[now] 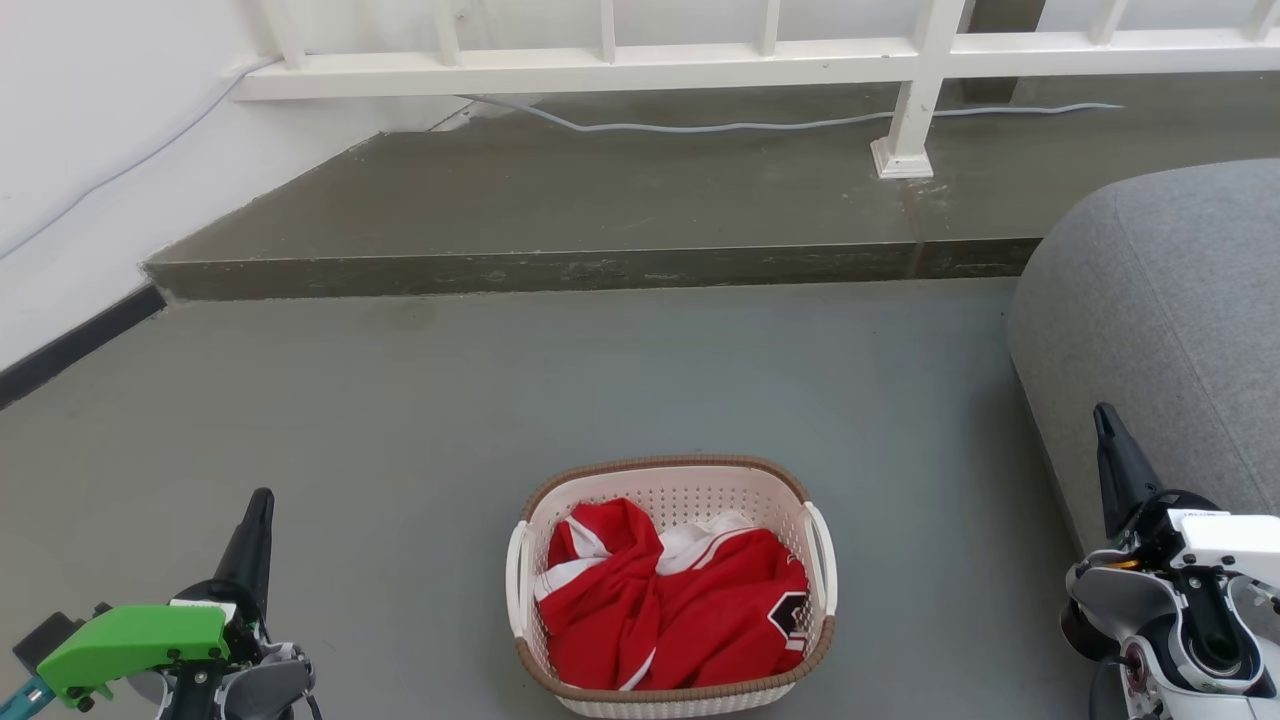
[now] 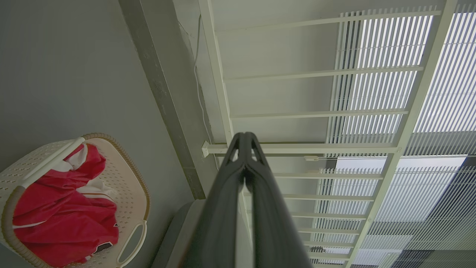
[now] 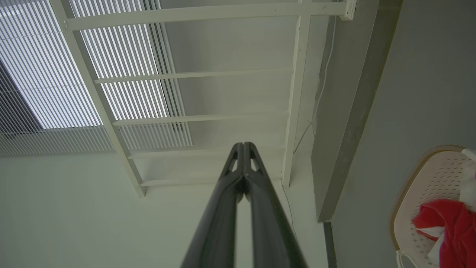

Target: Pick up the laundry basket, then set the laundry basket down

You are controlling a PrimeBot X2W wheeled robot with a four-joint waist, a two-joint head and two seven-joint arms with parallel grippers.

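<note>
While laundry basket (image 1: 690, 492) stands apart, left fingers (image 2: 221, 216), right fingers (image 3: 219, 223) closed; empty.

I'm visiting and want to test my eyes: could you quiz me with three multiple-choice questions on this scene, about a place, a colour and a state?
1. Where does the laundry basket stand?
A. on a table
B. on the grey floor
C. on a shelf

2. What colour is most of the garment in it?
A. blue
B. red
C. yellow

3. How are the left pincer and the right pincer?
A. shut on the basket
B. wide open
C. shut, holding nothing

Answers: 1 B, the head view shows it on the floor; 2 B, red cloth with white trim; 3 C, each wrist view shows its pincer closed on nothing.
</note>
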